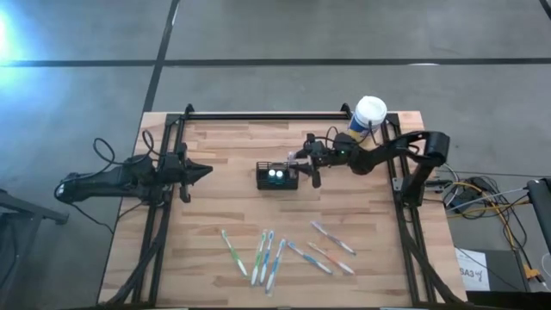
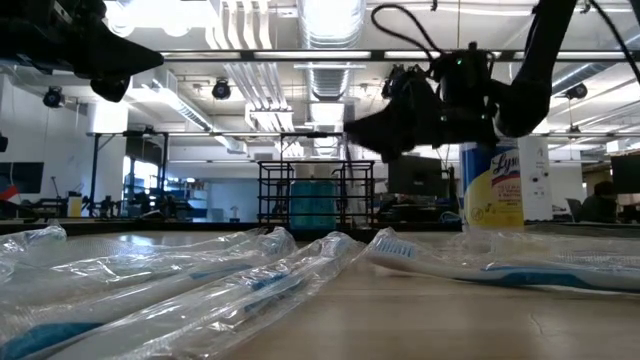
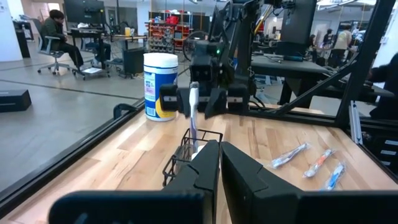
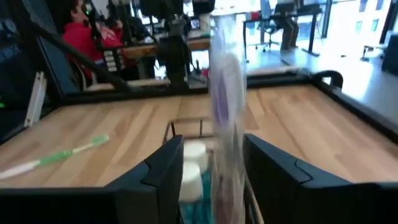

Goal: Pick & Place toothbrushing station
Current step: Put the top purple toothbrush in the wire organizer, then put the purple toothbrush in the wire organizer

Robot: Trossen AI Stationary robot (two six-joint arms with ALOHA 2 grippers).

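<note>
Caddy point(image 1: 277, 176) of black mesh sits near the middle of the table point(image 1: 215, 198), already holding two capped items. Right gripper point(image 1: 303, 162), just off its 2 o'clock corner, has its fingers opening around a wrapped toothbrush point(image 3: 193, 118), upright, probably so it can drop straight in. Left gripper point(image 1: 200, 172) waits at 9 o'clock, fingers nearly together, empty. Spare toothbrushes point(image 1: 284, 252) lie toward 6 o'clock.

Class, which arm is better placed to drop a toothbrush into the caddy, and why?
Right. Its gripper is at the caddy, opening around a wrapped toothbrush. The left gripper waits apart, shut and empty.
</note>
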